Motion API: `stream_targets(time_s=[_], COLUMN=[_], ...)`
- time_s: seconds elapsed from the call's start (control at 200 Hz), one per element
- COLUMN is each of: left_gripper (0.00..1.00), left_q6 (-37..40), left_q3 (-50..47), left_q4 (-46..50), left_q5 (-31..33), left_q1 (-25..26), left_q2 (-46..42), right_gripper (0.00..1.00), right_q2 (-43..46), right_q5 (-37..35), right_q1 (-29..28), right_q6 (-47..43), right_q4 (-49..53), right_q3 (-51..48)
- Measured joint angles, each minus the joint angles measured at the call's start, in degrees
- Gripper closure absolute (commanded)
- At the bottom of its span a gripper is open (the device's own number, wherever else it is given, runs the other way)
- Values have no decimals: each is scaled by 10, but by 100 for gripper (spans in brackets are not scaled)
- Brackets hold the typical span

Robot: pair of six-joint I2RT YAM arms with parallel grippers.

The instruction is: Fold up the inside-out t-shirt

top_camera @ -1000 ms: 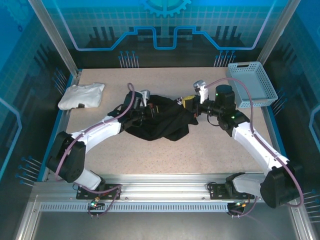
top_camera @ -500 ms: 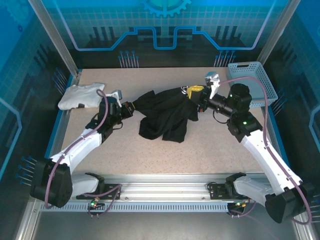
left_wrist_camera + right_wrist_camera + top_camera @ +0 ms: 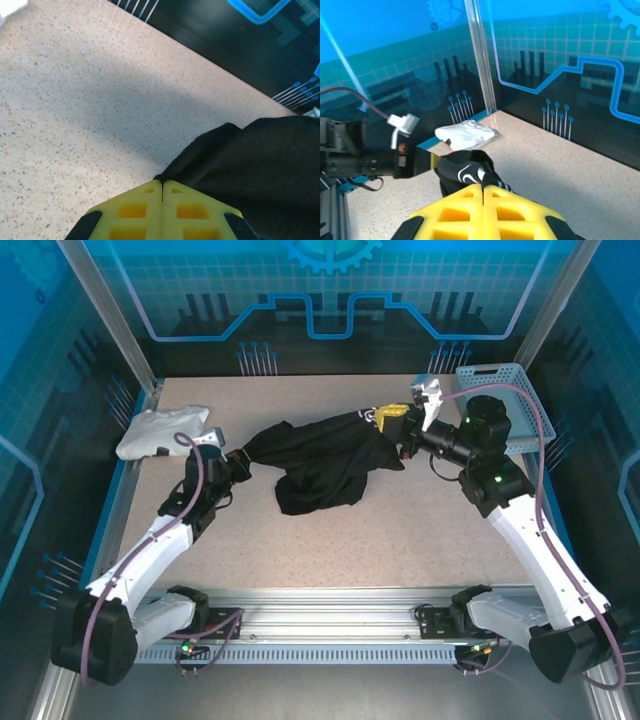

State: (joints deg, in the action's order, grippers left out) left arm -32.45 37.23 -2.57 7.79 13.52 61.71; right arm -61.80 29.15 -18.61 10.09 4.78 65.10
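Note:
The inside-out t-shirt [image 3: 318, 462] is black and hangs stretched between my two grippers above the table's middle, with a loose bunch sagging down to the tabletop. My left gripper [image 3: 237, 454] is shut on the shirt's left end. In the left wrist view its yellow fingertips [image 3: 162, 183] are pressed together on a black cloth edge [image 3: 250, 160]. My right gripper [image 3: 394, 420] is shut on the shirt's right end. In the right wrist view its fingertips [image 3: 483, 188] pinch black cloth with white marks [image 3: 466, 172].
A folded white garment [image 3: 160, 430] lies at the back left corner and appears in the right wrist view too [image 3: 467, 135]. A grey-blue basket [image 3: 505, 405] stands at the back right. Speckled tabletop [image 3: 400, 530] lies bare in front of the shirt.
The grippers have pulled apart, the left one going left and the right one going back and right. The bunched shirt has been drawn out into a long band between them.

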Motion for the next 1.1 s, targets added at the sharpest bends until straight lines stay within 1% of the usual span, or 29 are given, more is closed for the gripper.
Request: stream_targets(time_s=[0.04, 0.135, 0.21, 0.25, 0.33, 0.465, 0.55, 0.66, 0.705, 0.75, 0.775, 0.84, 0.845, 0.895, 0.915, 0.94, 0.955, 1.03, 1.101], left_gripper=[99, 76, 58, 50, 39, 24, 22, 20, 21, 24, 28, 45, 45, 62, 73, 91, 99, 100, 100], left_q6=[8, 24, 43, 60, 92, 149, 187, 247, 273, 290, 299, 316, 316, 330, 329, 327, 331, 325, 310], left_q3=[0, 0, 0, 0, 0, 0, 0, 10, 21, 34, 44, 71, 71, 94, 105, 117, 124, 153, 168], left_q4=[7, 32, 48, 50, 47, 6, -25, -55, -61, -64, -66, -71, -71, -71, -70, -69, -68, -60, -51], left_q5=[2, 9, 21, 29, 35, 11, -16, -49, -60, -62, -64, -66, -66, -68, -68, -68, -68, -73, -86], left_q1=[7, 26, 46, 63, 99, 149, 170, 198, 207, 212, 215, 215, 215, 215, 215, 215, 215, 215, 210], left_q2=[11, 38, 43, 41, 33, 23, 30, 75, 103, 129, 147, 186, 186, 215, 226, 237, 243, 254, 239], right_gripper=[100, 100, 100, 100, 100, 100, 100, 100, 100, 100, 100, 100, 100, 100, 100, 100, 100, 100, 100], right_q2=[-5, -34, -60, -71, -86, -94, -96, -104, -106, -109, -110, -115, -115, -119, -121, -125, -127, -144, -154], right_q5=[8, 15, 19, 20, 26, 28, 29, 30, 31, 31, 32, 35, 35, 35, 35, 32, 30, 3, -46], right_q1=[0, -1, -2, -5, -15, -23, -23, -23, -23, -23, -23, -23, -23, -23, -23, -23, -23, -23, -23], right_q6=[0, 9, 16, 18, 14, -2, -13, -27, -32, -37, -39, -45, -45, -52, -56, -62, -64, -83, -96], right_q4=[-3, -5, 4, 8, 24, 67, 91, 118, 126, 133, 138, 150, 150, 161, 168, 180, 188, 232, 268], right_q3=[-6, -28, -37, -37, -34, -10, 6, 26, 31, 33, 34, 40, 40, 45, 49, 57, 63, 105, 151])
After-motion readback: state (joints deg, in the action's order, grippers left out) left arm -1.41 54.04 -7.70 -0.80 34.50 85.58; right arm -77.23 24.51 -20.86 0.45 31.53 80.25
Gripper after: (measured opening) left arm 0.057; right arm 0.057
